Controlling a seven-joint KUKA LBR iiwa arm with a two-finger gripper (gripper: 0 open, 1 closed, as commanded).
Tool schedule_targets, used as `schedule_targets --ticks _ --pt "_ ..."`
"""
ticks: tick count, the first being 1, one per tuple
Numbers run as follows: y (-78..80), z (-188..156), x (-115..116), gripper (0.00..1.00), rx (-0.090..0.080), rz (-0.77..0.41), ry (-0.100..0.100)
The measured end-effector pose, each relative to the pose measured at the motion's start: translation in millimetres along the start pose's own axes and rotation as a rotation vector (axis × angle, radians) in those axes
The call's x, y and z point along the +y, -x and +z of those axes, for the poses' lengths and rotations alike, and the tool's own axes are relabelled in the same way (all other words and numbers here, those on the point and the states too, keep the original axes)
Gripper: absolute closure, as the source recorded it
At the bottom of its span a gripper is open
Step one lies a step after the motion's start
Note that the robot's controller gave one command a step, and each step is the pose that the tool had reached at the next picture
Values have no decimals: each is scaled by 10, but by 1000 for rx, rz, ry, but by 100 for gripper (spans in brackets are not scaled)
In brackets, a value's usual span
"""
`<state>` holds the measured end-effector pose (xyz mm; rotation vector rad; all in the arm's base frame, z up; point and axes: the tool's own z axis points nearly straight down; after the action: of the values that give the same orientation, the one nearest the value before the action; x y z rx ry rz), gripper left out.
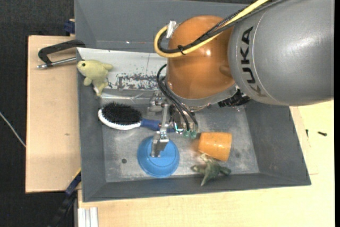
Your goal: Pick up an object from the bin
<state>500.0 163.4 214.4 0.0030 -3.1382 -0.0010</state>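
1. You had the gripper [159,145] low in the bin [95,167], near the middle of the front part of its floor, hanging under the arm's orange cover [199,58].
2. Its tip was over the middle of a blue round cup [162,163], which stood on the floor close to the front wall. You could not tell from this view whether the tip touched the cup.
3. You could not tell whether the gripper was released or clenched, nor whether anything was in its grasp. The tip looked narrow against the blue.
4. Just to the left and behind lay a black-bristled hairbrush [121,116] with a white rim. Its blue handle pointed toward the gripper and ended just beside it.
5. To the gripper's right an orange cup [215,145] lay on its side, apart from the blue cup.
6. In front of the orange cup, by the front wall, lay a small green toy figure [211,171].
7. A pale yellow plush toy [93,73] sat in the far left corner, well apart from the gripper.
8. The grey arm [287,50] came in from the right, with a yellow cable [255,5] looping over the cover.
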Motion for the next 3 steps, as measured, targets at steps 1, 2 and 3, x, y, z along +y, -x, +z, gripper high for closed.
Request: schedule_targets --ticks 1,2,3 --pt "1049 1429 -193 0 -17 -117 4" --pt "1067 1405 -179 0 -11 -116 3" --pt "1079 1391 -168 0 -9 -116 2"
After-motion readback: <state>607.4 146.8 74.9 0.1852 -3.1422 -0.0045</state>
